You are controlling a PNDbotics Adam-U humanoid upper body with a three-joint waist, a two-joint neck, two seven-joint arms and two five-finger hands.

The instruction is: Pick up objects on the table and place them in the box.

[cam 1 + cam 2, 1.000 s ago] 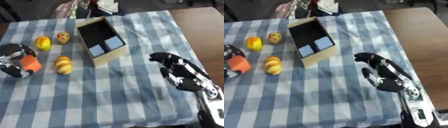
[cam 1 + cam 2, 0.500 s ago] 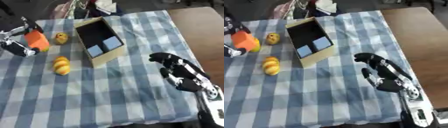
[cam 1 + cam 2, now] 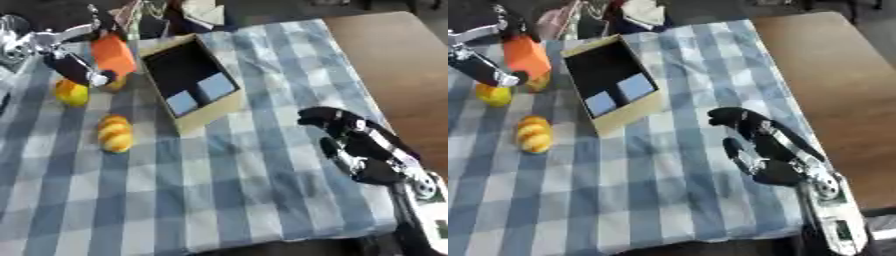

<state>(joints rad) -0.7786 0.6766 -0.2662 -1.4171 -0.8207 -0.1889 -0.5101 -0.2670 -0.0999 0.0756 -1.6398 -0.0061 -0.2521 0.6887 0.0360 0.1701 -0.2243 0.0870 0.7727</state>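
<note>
At upper left, left hand (image 3: 74,60) is raised above the checked tablecloth (image 3: 262,200), arm entering from the top-left corner. Its fingers and thumb are closed around an orange block (image 3: 114,54): dark fingers lie along the block's top edge, silver-tipped thumb runs under it. Block sits tilted in the grasp, just left of the box (image 3: 188,82) and clear of its rim.

Box: open-topped cardboard, dark inside, set askew on the cloth. Two pale blue squares (image 3: 201,94) lie at its near end.

On the cloth below the held block: a yellow fruit (image 3: 72,93), and a reddish-yellow fruit (image 3: 538,81) partly hidden behind the hand and block. Nearer the camera, well apart from these, a lumpy yellow-orange item (image 3: 115,133) lies left of the box's near corner.

Right hand (image 3: 363,152) rests idle at lower right, forearm coming up from the bottom-right corner, palm facing left, fingers loosely bent toward the box, holding nothing. It lies over the cloth near its right edge, beside the bare brown tabletop (image 3: 402,65).
</note>
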